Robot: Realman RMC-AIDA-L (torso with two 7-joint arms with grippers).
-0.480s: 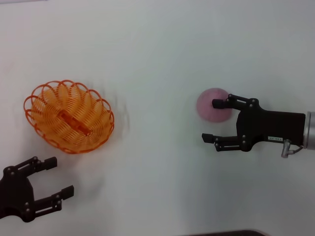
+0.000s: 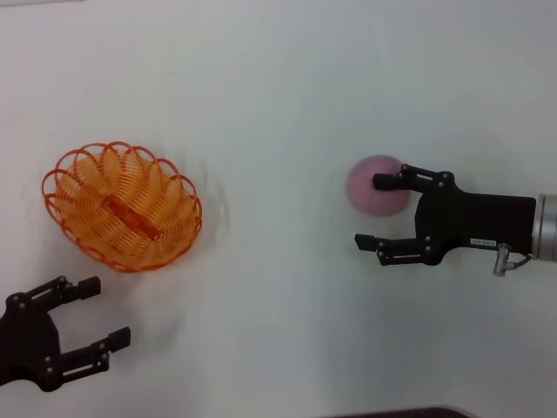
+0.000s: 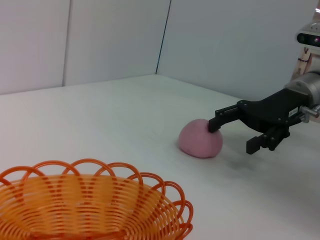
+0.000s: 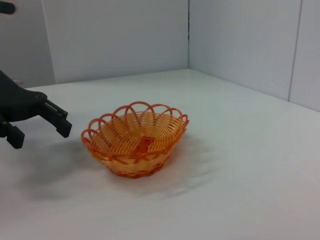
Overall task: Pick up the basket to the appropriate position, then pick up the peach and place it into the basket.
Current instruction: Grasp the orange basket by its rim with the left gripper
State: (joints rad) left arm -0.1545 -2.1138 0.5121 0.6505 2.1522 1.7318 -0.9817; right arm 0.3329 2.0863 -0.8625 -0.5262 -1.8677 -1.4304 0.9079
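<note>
Right claw has nudged slightly toward the robot's left since the earlier frame; nothing else shifted. On your white desk, the basket sits on the robot's left, upright, untouched. Left claw hovers near its closer rim, fingers spread, gripping nothing. Right claw is released too: one finger lies over the peach, the other sits clear beside it. Peach rests on the desk, well apart from the basket.

one basket, one peach, two claws
</note>
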